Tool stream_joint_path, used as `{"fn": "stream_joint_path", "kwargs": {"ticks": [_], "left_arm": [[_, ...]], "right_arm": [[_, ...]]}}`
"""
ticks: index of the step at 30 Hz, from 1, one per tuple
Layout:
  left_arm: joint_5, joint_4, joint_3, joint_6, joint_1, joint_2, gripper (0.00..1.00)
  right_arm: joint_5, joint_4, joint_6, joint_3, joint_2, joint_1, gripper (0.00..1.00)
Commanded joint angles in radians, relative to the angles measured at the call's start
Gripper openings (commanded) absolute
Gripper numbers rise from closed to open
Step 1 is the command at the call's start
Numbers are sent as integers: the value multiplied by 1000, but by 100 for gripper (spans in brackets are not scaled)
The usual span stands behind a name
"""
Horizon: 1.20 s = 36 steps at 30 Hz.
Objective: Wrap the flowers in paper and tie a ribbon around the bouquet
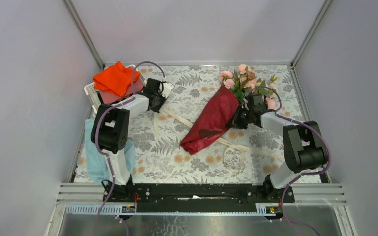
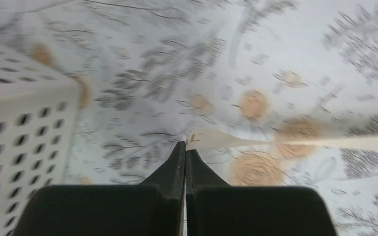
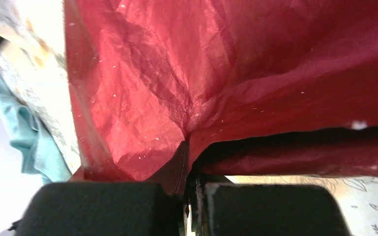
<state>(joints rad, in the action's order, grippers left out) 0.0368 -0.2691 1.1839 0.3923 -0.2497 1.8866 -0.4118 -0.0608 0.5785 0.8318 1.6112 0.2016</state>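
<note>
Bouquet (image 1: 215,118) lies slantwise on the middle of the flower-printed table (image 1: 187,88), its flowers (image 1: 246,81) at the far right end and its paper (image 1: 209,125) narrowing to a crumpled point toward the near left. That paper is a dark red, crinkly sheet with a faint sheen, folded into a loose cone around the thin stems. The right gripper (image 3: 187,150) is closed on a fold of it just below the blooms, seemingly to keep the wrap from springing open. The ribbon (image 1: 179,119), a flat cream band, passes under the cone and trails in slack curves toward the near right, so it is already placed for tying. The left gripper (image 2: 185,147) has its fingers pressed together at the ribbon's far-left end and appears to nip that end at the very tips, with the band running away from it fairly straight. Just beside it stands a white perforated basket (image 2: 19,123) holding an orange cloth (image 1: 115,78), and a soft light blue cloth (image 1: 96,162) hangs at the table's left edge.
</note>
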Motion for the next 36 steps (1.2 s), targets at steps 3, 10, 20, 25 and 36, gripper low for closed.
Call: {"fn": "stream_joint_path", "kwargs": {"ticks": [3, 10, 20, 25, 36], "left_arm": [[-21, 81, 63, -120, 43, -117, 0], [99, -18, 48, -104, 52, -497, 0], [154, -141, 78, -159, -192, -406, 0], [31, -55, 88, -87, -423, -164, 0], [131, 56, -152, 121, -679, -129, 0]], "right_arm": [[-1, -78, -113, -32, -8, -10, 0], [-25, -124, -189, 48, 111, -7, 0], [49, -84, -144, 37, 136, 2, 0], [109, -43, -122, 5, 149, 2, 1], [98, -66, -286, 213, 304, 143, 2]]}}
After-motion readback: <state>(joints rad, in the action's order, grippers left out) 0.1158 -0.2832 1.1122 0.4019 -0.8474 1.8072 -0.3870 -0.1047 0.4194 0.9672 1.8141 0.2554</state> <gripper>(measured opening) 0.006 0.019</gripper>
